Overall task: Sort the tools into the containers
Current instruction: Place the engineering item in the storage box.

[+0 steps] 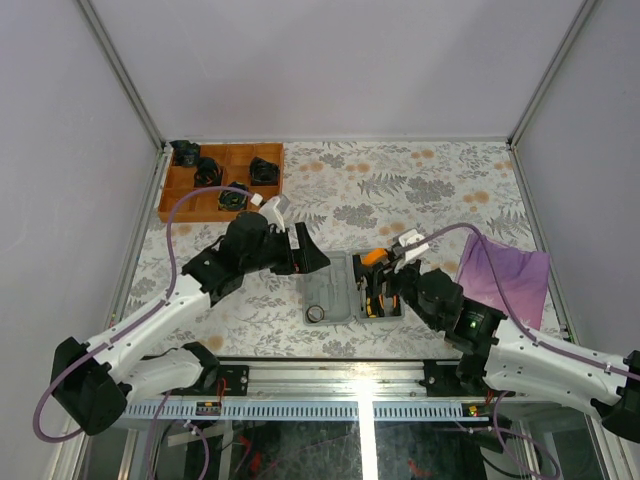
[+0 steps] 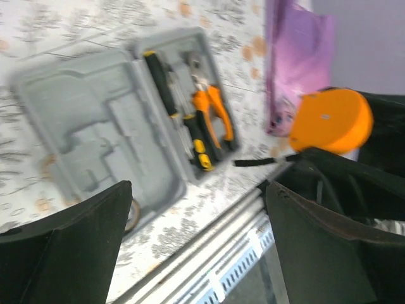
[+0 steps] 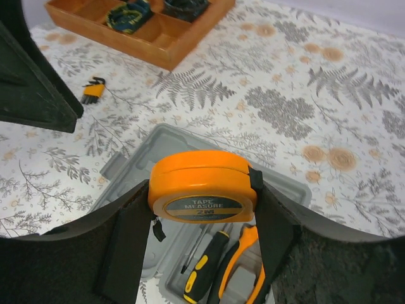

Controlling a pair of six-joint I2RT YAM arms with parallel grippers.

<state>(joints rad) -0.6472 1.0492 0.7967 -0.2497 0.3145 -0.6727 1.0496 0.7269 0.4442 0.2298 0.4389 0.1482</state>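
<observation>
The grey case lies open on the table; in the left wrist view the case shows a bare left half. Its right half holds orange-handled pliers and two black-and-yellow screwdrivers. My right gripper is shut on the round orange tape measure, held above the case's right half, over a screwdriver and the pliers. From above, the tape measure sits in the right gripper. My left gripper is open and holds nothing, hovering at the case's left side.
A wooden tray with black items stands at the back left. A purple cloth lies right of the case. A folded hex key set rests on the table near the tray. A metal ring lies at the case's front left.
</observation>
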